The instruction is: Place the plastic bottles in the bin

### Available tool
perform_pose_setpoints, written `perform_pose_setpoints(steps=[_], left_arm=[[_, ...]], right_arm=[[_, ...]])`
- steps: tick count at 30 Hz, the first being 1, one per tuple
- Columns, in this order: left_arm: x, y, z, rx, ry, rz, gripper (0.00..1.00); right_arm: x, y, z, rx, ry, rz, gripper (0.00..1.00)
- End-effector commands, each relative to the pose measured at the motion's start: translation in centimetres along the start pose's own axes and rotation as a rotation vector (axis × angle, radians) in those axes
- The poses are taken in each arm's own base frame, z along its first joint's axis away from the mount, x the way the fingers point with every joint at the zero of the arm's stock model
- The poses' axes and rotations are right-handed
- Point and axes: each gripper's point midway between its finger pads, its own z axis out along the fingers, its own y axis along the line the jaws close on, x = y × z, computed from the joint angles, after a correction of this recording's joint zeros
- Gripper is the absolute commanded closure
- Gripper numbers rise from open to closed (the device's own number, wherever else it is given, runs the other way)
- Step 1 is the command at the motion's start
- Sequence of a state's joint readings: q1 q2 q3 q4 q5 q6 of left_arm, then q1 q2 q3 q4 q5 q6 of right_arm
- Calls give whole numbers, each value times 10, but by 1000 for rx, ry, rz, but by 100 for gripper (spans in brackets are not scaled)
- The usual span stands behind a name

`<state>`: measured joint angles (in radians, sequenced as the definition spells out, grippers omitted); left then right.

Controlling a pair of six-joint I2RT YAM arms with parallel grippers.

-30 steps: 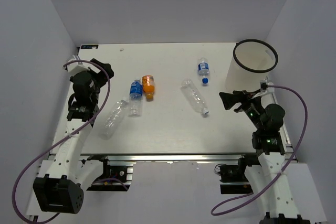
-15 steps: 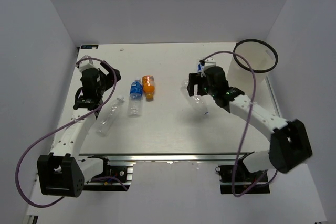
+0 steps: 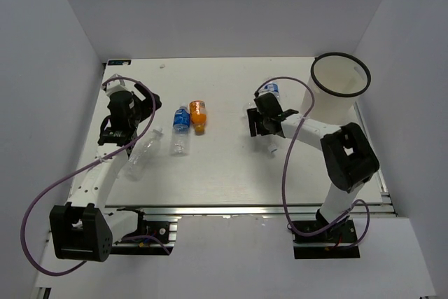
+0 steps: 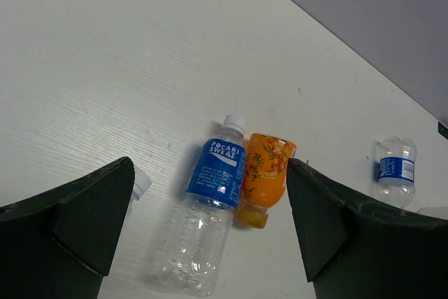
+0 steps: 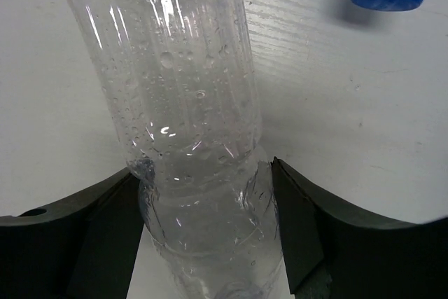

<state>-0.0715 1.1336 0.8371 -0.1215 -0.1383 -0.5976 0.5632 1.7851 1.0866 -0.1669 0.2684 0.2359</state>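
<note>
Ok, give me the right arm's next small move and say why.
Probably lift the clear bottle, now that the right gripper has closed on it. Its fingers sit against both sides of the bottle. The bottle lies on the table, apart from the bin.

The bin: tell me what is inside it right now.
Looking into the bin from above, only its white inner wall shows, and no bottle is in sight. The near wall hides the bottom, so that part cannot be checked.
</note>
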Motion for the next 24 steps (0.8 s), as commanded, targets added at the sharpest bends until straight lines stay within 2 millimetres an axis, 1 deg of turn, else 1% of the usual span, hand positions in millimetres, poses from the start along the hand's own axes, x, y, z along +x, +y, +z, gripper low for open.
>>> perform_pose_setpoints(steps=[1,2,3,4,5,6,7,8,9,10,11,12,13,14,15,17,18,19,20,21,22,23,24], left_arm=[[-14,-9,-3,18,-23,7,2],[-13,-10,-3,21,-19,8,2],[-13,-10,-3,24,-18,8,2],[-13,-11,-3,25,-17,10,2],[-13,-10,-3,23,-19,10,2],[-13,-9,-3,21,-18,10,2],[-14,-10,-3,20,-20,10,2],[-13,-9,-2,17,-19,10,2],[-14,-9,-2,18,-20,11,2],[-13,-9,-2,18,-18,11,2],[-12,-10,-2,22,-15,12,2],[-11,-10,-2,24,-12,12,2],[-11,-10,-1,24,-10,10,2],[-11,-10,-2,26,-9,12,2],[-11,-10,-2,24,-7,13,2],[-13,-9,-2,18,-12,16,2],[-13,-9,-2,16,-17,15,2],[-13,-8,-2,12,-19,15,2],[-13,-8,-1,13,-18,15,2],[-12,-8,-1,10,-14,16,2],[-12,-7,0,8,-10,16,2],[-11,-8,0,9,-6,17,2],[-11,-9,0,12,-2,17,2]], right_arm=[[-61,15,-51,-99,-174,22,54],[-73,20,-66,-135,-216,17,60],[-88,21,-81,-156,-270,14,63],[-111,20,-112,-176,-362,14,65],[-134,14,-134,-158,-445,0,66],[-152,5,-165,-135,-532,10,66],[-166,-7,-182,-92,-592,22,65],[-181,-19,-202,-45,-661,19,65],[-200,-47,-230,47,-756,75,65],[-208,-63,-242,95,-798,104,65],[-220,-83,-260,155,-849,134,65],[-228,-116,-272,223,-888,177,66],[-236,-133,-282,253,-929,202,66],[-242,-147,-287,256,-951,207,65],[-249,-181,-294,317,-988,246,65],[-255,-206,-296,358,-1028,268,64],[-258,-228,-291,402,-1050,287,64],[-261,-234,-289,410,-1056,280,63],[-265,-238,-282,400,-1054,259,62],[-269,-253,-269,418,-1036,265,55],[-273,-258,-264,420,-1034,260,53],[-273,-269,-258,452,-1021,284,52],[-274,-276,-238,471,-981,308,51]])
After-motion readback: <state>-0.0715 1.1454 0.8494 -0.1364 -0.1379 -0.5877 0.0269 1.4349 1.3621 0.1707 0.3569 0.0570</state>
